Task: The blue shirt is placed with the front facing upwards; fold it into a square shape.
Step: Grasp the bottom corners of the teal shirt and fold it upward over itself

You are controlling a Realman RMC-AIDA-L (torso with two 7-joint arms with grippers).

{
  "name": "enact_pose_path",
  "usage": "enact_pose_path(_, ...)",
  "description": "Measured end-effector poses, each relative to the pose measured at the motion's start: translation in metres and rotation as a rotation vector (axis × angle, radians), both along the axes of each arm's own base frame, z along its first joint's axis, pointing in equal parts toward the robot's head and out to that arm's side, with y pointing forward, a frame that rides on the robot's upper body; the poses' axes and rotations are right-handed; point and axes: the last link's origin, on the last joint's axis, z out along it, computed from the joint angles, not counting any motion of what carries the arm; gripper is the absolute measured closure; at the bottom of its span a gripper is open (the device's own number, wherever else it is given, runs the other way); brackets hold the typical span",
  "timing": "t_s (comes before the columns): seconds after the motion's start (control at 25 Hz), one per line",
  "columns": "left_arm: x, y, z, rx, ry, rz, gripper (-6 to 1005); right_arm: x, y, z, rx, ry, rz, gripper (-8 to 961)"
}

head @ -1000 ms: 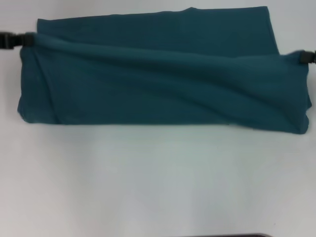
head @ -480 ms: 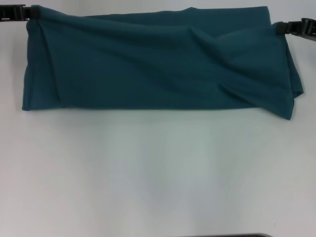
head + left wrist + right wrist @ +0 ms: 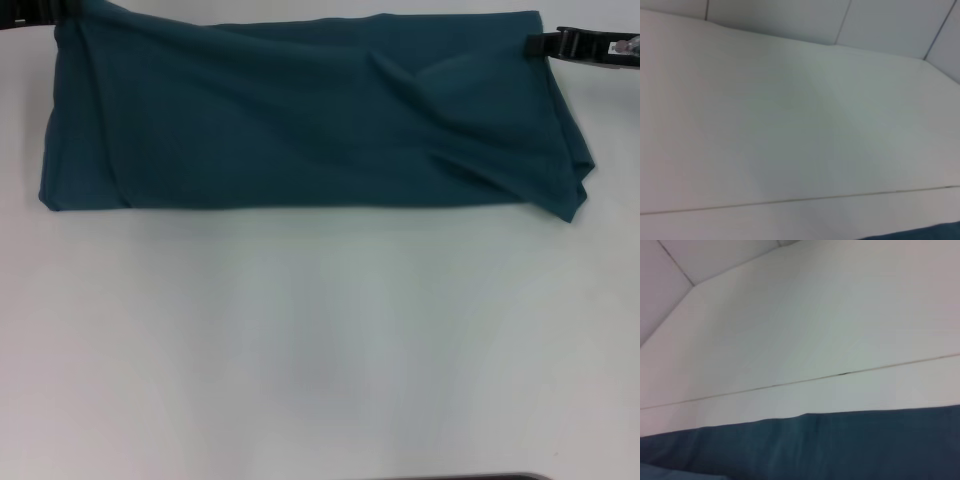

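Note:
The blue shirt (image 3: 300, 120) lies as a wide teal band across the far part of the white table (image 3: 320, 350), plain side up, with creases near its right end. No print or collar shows. My left gripper (image 3: 48, 12) is at the shirt's far left corner, shut on the cloth edge. At the far right corner my right gripper (image 3: 545, 43) pinches the other end of the same edge. A teal strip of the shirt (image 3: 840, 445) fills the bottom of the right wrist view, and only a sliver of the shirt (image 3: 940, 234) shows in the left wrist view.
Bare white tabletop (image 3: 320, 380) stretches from the shirt's near edge toward me. A dark object (image 3: 460, 477) peeks in at the very front edge. The wrist views show a seam in the table surface (image 3: 840, 374) and a panelled wall (image 3: 880, 20) behind.
Both grippers have carried the shirt's lifted edge away from me to the far side. The fold now lies flatter and the near edge has drawn back.

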Motion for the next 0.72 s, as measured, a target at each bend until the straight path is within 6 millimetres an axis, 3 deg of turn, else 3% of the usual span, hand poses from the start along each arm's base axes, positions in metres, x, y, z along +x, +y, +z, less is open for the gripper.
enact_pose_path(0.72,0.004,0.009,0.006,0.079,-0.007,0.006,977,-0.01,0.018,0.019,0.073,-0.007,0.031,818)
